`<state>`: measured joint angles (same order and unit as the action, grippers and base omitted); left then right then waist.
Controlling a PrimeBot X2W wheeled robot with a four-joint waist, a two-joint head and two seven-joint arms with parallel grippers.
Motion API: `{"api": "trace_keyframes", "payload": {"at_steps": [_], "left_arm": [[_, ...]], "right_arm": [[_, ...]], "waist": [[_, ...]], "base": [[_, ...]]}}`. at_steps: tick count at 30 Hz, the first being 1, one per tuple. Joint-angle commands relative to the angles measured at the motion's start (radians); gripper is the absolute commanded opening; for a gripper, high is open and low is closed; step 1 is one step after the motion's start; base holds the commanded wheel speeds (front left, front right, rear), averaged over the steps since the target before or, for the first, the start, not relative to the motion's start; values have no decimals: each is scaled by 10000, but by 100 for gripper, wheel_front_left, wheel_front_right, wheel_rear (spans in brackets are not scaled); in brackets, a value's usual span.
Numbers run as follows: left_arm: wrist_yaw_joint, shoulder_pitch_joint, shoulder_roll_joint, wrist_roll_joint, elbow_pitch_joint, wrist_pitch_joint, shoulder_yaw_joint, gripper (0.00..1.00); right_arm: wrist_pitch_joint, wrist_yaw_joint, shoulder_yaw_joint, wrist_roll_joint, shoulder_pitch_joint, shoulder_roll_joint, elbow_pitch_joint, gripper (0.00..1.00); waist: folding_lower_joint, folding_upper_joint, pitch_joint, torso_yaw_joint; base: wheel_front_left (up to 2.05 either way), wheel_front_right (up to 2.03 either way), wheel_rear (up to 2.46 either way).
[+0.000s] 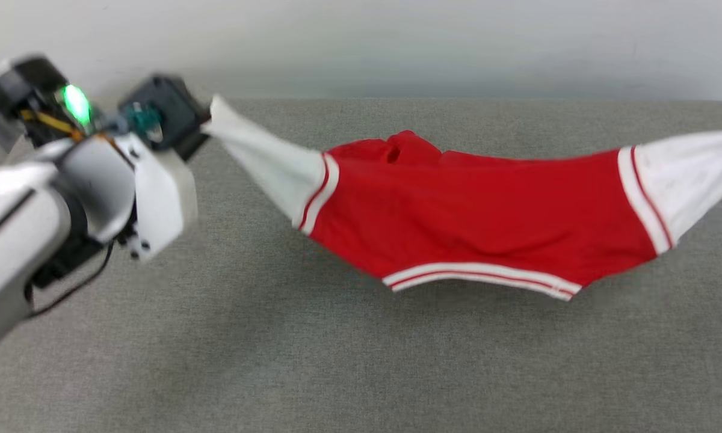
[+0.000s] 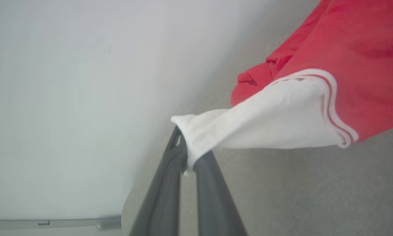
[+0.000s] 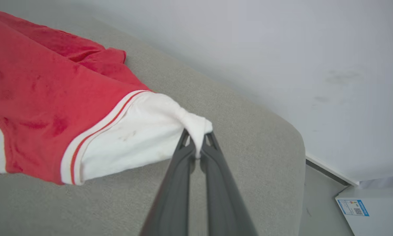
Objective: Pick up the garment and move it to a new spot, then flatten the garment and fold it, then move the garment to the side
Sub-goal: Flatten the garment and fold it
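left gripper (image 2: 185,154) pinched fully closed on the tip of the garment's (image 1: 475,222) left white sleeve (image 2: 265,124); cloth is bunched between the two dark fingers (image 2: 209,183) and wraps over their ends. right gripper (image 3: 198,149) same story: jaws closed tight, tip of the right white sleeve (image 3: 134,141) gathered into a knot between the fingertips. garment is strung out sideways between the two grippers over the grey fabric surface (image 1: 337,361), sleeves pulled taut, red body sagging in the middle like a hammock. striped collar (image 1: 481,273) faces the robot and hangs lowest, with a shadow on the surface under it. hem end (image 1: 406,147) is on the far side, toward the pale wall (image 1: 397,42). can't tell whether the far red part rests on the surface or hangs just clear. head view is motion-blurred. left forearm (image 1: 48,204) comes in at the left edge, green light (image 1: 76,103) lit near the wrist. white box with a blue label (image 3: 370,209) sits on the floor past the surface's rounded corner in the right wrist view.
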<state>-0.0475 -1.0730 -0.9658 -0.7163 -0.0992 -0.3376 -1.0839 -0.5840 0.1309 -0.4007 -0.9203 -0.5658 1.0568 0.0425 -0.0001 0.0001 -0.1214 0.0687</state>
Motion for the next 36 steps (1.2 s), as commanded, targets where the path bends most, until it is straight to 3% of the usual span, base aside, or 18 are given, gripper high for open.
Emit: {"api": "trace_keyframes", "payload": {"at_steps": [1, 8, 15, 26, 36], "left_arm": [[-82, -562, 194, 19, 59, 91, 264, 0], [-390, -1955, 948, 22, 834, 180, 757, 0], [-586, -3602, 2039, 281, 2409, 728, 1140, 0], [-719, -6376, 3439, 1176, 5187, 2270, 1593, 0], [-656, -8545, 3851, 1706, 6998, 3558, 2099, 0]], "right_arm": [[108, -4, 334, 159, -415, -98, 177, 0], [-82, -4, 734, 760, -1792, -589, 393, 0], [-80, -4, 174, 1881, -4336, -1426, -276, 0], [1450, -4, -558, 4050, -8942, -3282, -3459, 0], [2928, -4, -1079, 5204, -12119, -4385, -5904, 0]], "waist": [[1, -1, -2, 30], [1, -1, -291, 49], [1, -1, -1101, -77], [1, -1, -2923, -185], [1, -1, -4267, -200]], "base": [[0, 0, 0], [0, 0, 0], [0, 0, 0], [0, 0, 0], [0, 0, 0]]}}
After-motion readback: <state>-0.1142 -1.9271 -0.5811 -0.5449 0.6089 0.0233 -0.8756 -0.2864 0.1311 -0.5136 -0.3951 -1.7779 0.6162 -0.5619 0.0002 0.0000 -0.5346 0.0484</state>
